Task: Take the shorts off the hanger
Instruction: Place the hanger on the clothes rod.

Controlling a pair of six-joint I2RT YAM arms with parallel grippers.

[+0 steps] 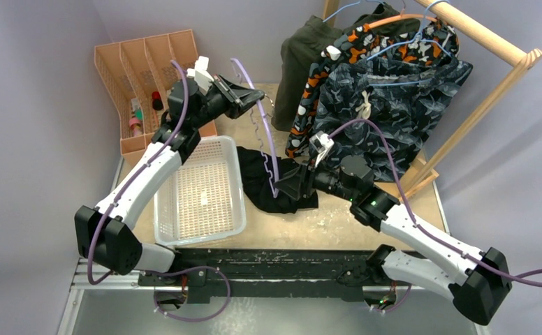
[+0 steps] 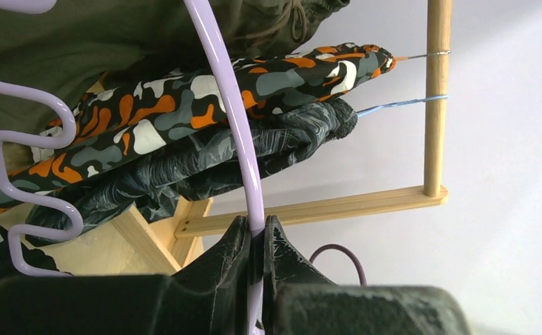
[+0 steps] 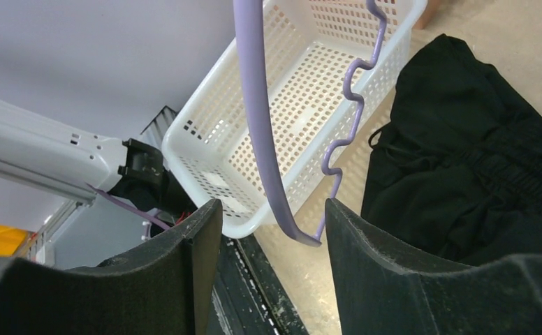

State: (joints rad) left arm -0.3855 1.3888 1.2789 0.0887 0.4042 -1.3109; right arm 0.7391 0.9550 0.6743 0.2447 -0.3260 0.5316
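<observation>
Overhead, the left pincer [image 1: 254, 96] is held above the far half of the desk [image 1: 352, 227], pressed together on a lilac hanger [image 1: 269, 143]. The hanger slants down toward the black shorts [image 1: 261, 183], which lie crumpled on the desk midway along the near edge, just beside a white basket [image 1: 198, 192] at the near left. The right pincer [image 1: 283, 185] sits over those shorts at the hanger's low end. An orange organiser [image 1: 142, 66] stands at the far left corner. Along the right edge, a wooden rack [image 1: 481, 35] carries the olive shorts [image 1: 299, 63], the orange camouflage shorts [image 1: 338, 73] and the dark camouflage shorts [image 1: 394, 105], all on hangers.

From the left wrist, the left pincer [image 2: 255, 229] pinches the lilac hanger's [image 2: 232, 105] smooth bar, with no gap visible at either finger. The three hanging pairs fill the background.

From the right wrist, the right pincer [image 3: 272, 206] is spread wide. The lilac hanger's [image 3: 251, 84] lower bend hangs between its fingers [image 3: 202, 244]; whether it touches either cannot be told. The black shorts [image 3: 464, 160] lie to the right and the white basket [image 3: 310, 77] behind.
</observation>
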